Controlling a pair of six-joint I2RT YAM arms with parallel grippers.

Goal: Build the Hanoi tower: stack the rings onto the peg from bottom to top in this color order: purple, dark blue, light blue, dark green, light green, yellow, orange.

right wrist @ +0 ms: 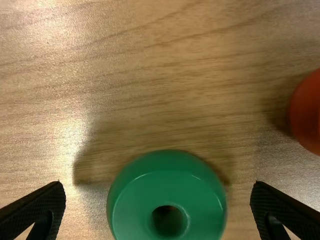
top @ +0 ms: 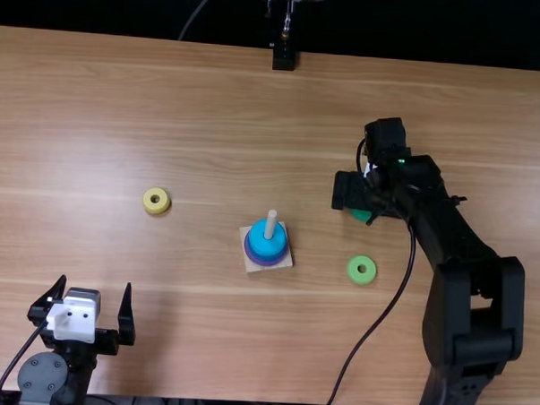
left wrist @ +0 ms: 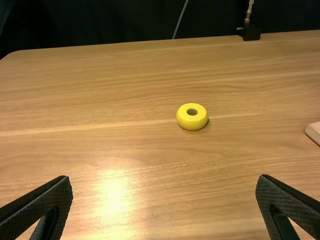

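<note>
In the top view my left gripper [top: 86, 313] is open near the lower left; the left wrist view has it [left wrist: 165, 200] with nothing between its fingers. My right gripper [top: 353, 193] is over the dark green ring [top: 361, 215] right of the peg; in the right wrist view the gripper [right wrist: 158, 200] stands open, its fingers on either side of the dark green ring [right wrist: 197, 210], apart from it. The peg [top: 271, 222] holds the light blue ring [top: 266, 244] above a purple ring [top: 249, 253]. A light green ring [top: 353, 272] and yellow ring [top: 147, 207] lie on the table.
An orange-red ring [right wrist: 305, 112] lies beside the dark green one in the right wrist view. The wooden base [top: 255, 267] of the peg sits mid-table. A black stand [top: 283, 58] is at the far edge, and the right arm's cable loops over the table near the light green ring.
</note>
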